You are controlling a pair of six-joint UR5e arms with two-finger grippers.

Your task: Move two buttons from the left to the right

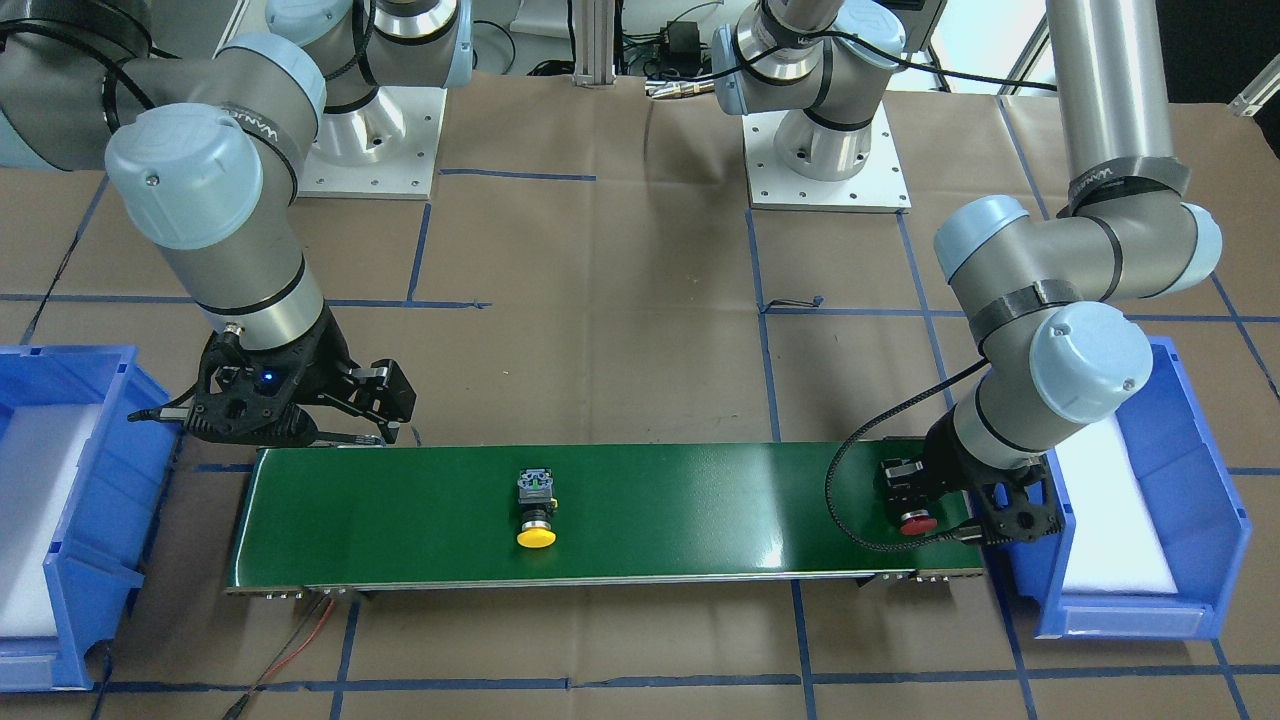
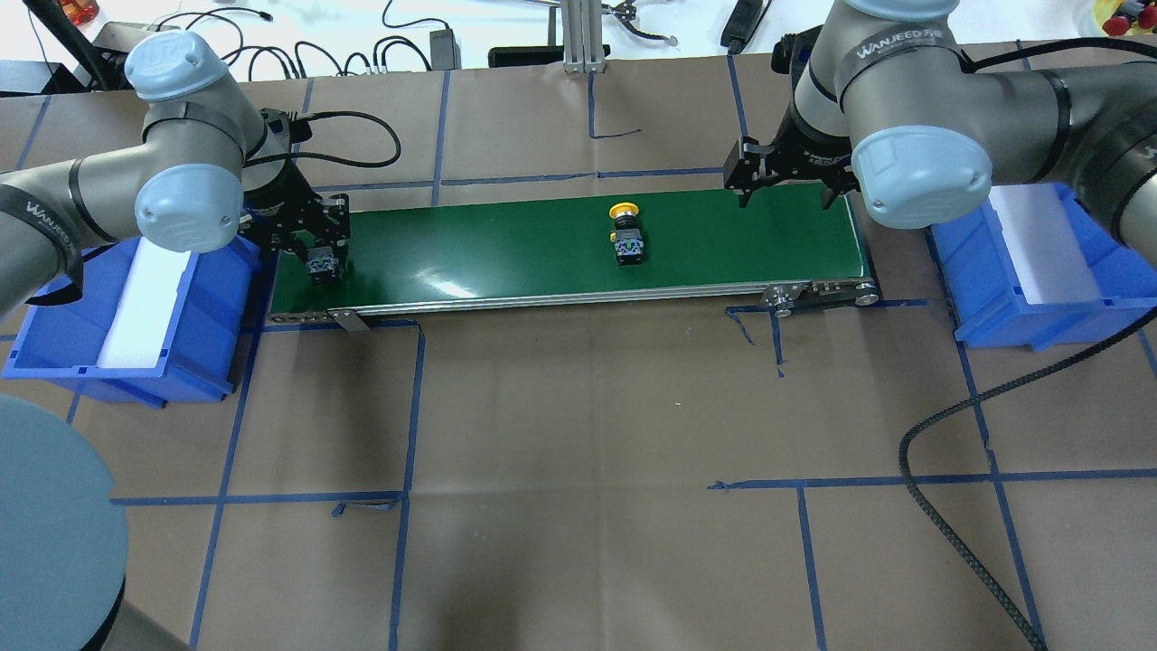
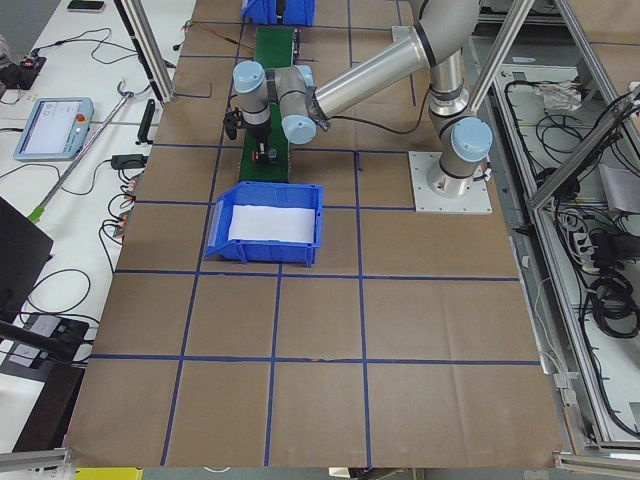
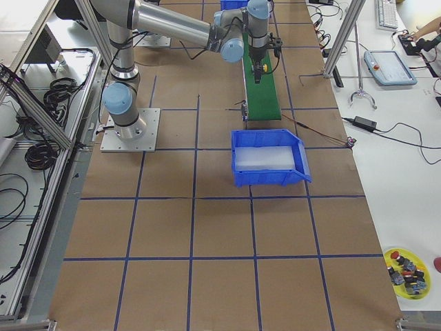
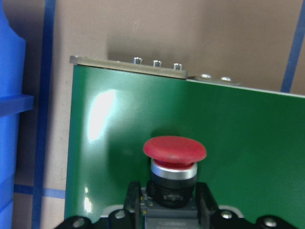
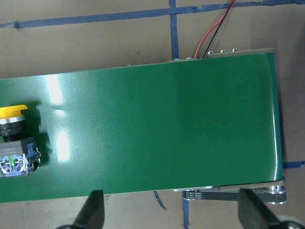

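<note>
A red button (image 5: 175,149) lies at the left end of the green conveyor belt (image 2: 506,244), cap pointing away from the robot. My left gripper (image 5: 169,202) is shut on its black barrel and contact block, with one finger (image 5: 133,200) on each side. From the front, this gripper (image 1: 915,500) and the red cap (image 1: 917,522) sit at the belt's right end. A yellow button (image 2: 625,235) lies on its side mid-belt, free. It also shows at the left edge of the right wrist view (image 6: 14,143). My right gripper (image 2: 782,185) hangs open and empty over the belt's right end.
Two blue bins with white foam stand at the belt's ends, one on the left (image 2: 136,307) and one on the right (image 2: 1039,262). Red and black wires (image 1: 300,640) run from the belt's front corner. A yellow dish of spare parts (image 4: 406,272) sits far off.
</note>
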